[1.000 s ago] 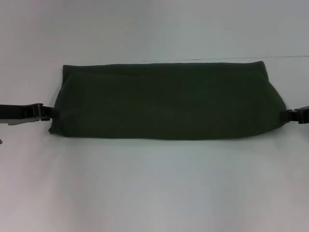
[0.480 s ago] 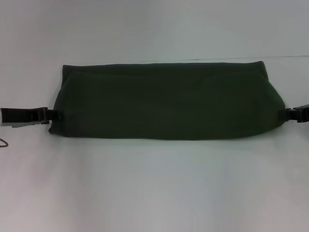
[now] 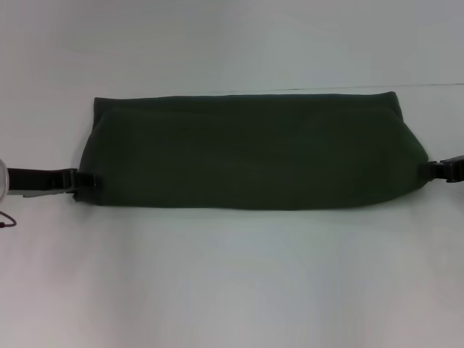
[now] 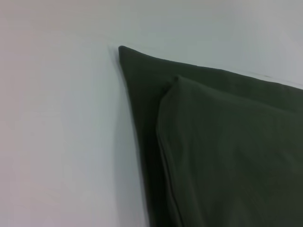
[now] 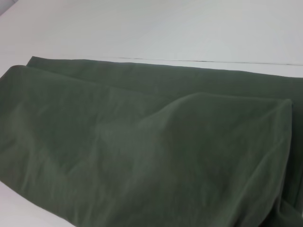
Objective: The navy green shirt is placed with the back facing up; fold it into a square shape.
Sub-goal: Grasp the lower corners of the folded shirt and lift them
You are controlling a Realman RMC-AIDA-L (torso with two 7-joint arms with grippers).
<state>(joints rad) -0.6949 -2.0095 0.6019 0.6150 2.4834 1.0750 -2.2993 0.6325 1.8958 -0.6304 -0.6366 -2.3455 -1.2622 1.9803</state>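
- navy green shirt (image 3: 250,152) lies on the white table (image 3: 232,283), right end held up, folded into a wide horizontal band, plain side up
- far edge straight, near edge slightly bowed, both ends flare out toward the near side
- left gripper (image 3: 85,181) low at the shirt's left end, tips at the fabric edge near the near-left corner
- right gripper (image 3: 429,170) at the shirt's right end, holding the edge up; mostly cut off by the frame
- finger state not readable on the left gripper

Matt cloth shirt (image 3: 250,152) (soft), smooth table (image 3: 232,283).
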